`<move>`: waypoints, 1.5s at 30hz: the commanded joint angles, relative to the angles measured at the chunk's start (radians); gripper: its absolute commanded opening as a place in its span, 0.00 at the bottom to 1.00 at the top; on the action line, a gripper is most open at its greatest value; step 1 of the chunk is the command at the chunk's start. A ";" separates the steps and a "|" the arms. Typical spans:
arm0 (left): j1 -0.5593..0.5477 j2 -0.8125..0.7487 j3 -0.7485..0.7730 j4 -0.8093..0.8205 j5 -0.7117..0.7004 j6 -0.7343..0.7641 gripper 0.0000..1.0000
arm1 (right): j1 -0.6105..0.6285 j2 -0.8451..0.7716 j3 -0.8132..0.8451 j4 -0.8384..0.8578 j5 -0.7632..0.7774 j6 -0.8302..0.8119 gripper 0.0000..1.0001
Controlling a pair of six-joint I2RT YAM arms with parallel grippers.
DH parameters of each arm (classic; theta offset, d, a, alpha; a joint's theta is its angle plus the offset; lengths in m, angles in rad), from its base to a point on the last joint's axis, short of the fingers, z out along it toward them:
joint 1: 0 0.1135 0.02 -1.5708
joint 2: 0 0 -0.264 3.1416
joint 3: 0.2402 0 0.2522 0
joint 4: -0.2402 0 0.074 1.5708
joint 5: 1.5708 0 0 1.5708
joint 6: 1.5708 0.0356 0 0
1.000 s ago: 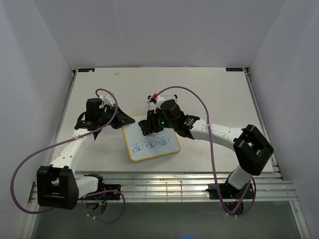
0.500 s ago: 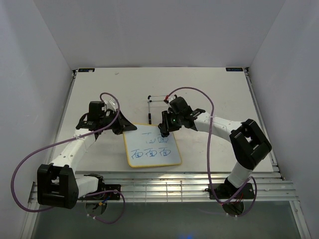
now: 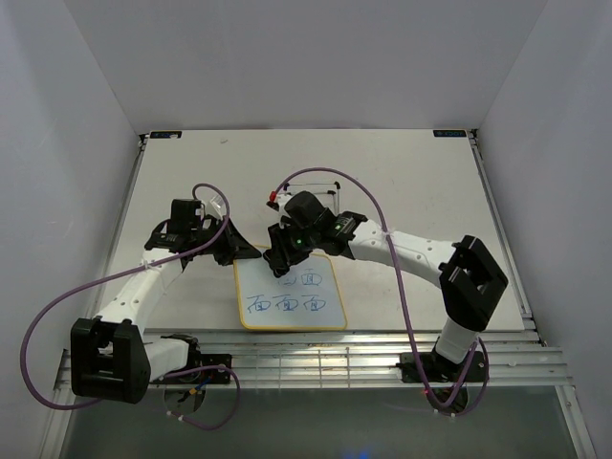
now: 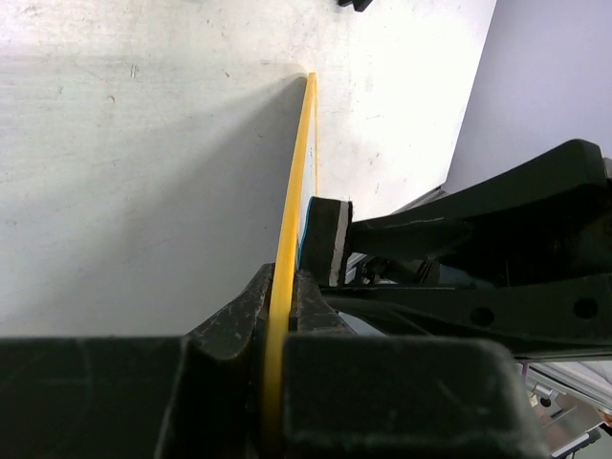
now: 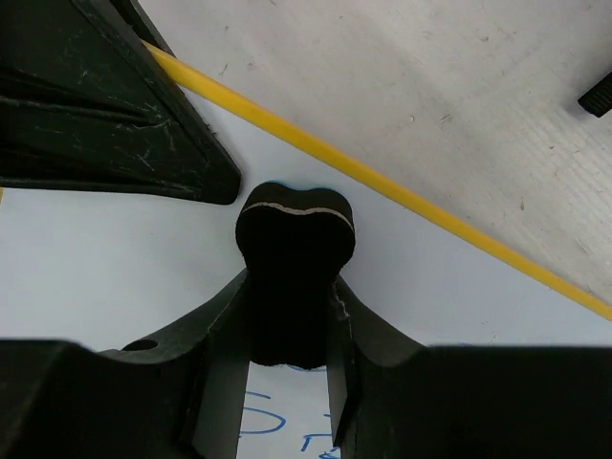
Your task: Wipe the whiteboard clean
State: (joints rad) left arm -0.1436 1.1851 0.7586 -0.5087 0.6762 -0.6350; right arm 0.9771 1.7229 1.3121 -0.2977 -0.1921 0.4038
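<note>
- Mid-wipe above the table [image 3: 411, 172]: the whiteboard [image 3: 320, 292] is held up at a tilt near the front edge, between the two arms, with its yellow frame [image 4: 292, 191] turned a little askew.
- The left gripper [image 3: 239, 251] is pressed together on the board's left edge. The wrist view shows the thin frame pinched between its jaws, steadying the board.
- The right gripper [image 3: 279, 260] is clamped on a small black eraser [image 5: 295, 225] and presses it down at the far-left corner of the board, just beside the other gripper.
- The corner under the eraser looks clean, but blue writing [image 3: 285, 305] fills the near row, and another mark sits above it toward the right.
- By my reading the job is about half done — the erasing step itself is in hand.
- The next move calls for a sweep to the right and then toward the near edge, with the eraser flat on the surface and the left pinch firm so the board does not slide.
- A thin wire stand [image 3: 330, 182] sits just behind the board — well clear of that path.
</note>
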 commanded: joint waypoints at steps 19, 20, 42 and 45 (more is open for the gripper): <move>-0.024 -0.033 -0.022 -0.001 -0.455 0.199 0.00 | -0.063 -0.117 -0.310 -0.064 -0.050 -0.008 0.25; -0.024 -0.035 -0.022 -0.001 -0.460 0.198 0.00 | -0.058 -0.135 -0.310 -0.058 -0.075 -0.005 0.25; -0.024 -0.033 -0.025 -0.002 -0.452 0.201 0.00 | -0.004 -0.135 -0.362 0.128 -0.032 0.073 0.23; -0.024 -0.033 -0.025 -0.002 -0.443 0.205 0.00 | -0.128 -0.170 -0.506 0.134 -0.030 0.049 0.22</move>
State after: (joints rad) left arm -0.1596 1.1450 0.7582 -0.5377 0.6346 -0.6464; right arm 0.9573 1.5299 0.9585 -0.0879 -0.2726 0.4904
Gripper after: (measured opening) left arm 0.135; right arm 0.363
